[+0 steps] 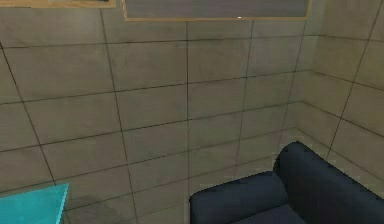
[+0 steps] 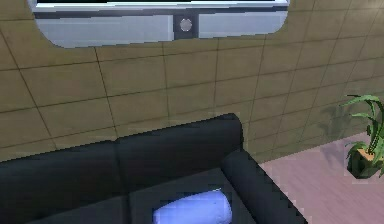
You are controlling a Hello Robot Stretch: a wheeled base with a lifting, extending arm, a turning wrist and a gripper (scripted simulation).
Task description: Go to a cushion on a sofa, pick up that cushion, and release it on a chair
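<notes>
A dark navy sofa (image 2: 150,165) runs across the lower part of the arm side view, its back against a tan tiled wall. On its seat lies a pale blue-lavender cushion (image 2: 192,209), cut off by the bottom edge. One end of the same dark sofa (image 1: 290,190) fills the forward view's lower right corner, with its backrest and armrest visible.
A potted green plant (image 2: 366,135) stands on pinkish floor at the arm side view's right. A television sits high on the wall above the sofa. A turquoise surface (image 1: 30,205) juts into the forward view's lower left. A framed panel (image 1: 215,10) hangs on the tiled wall ahead.
</notes>
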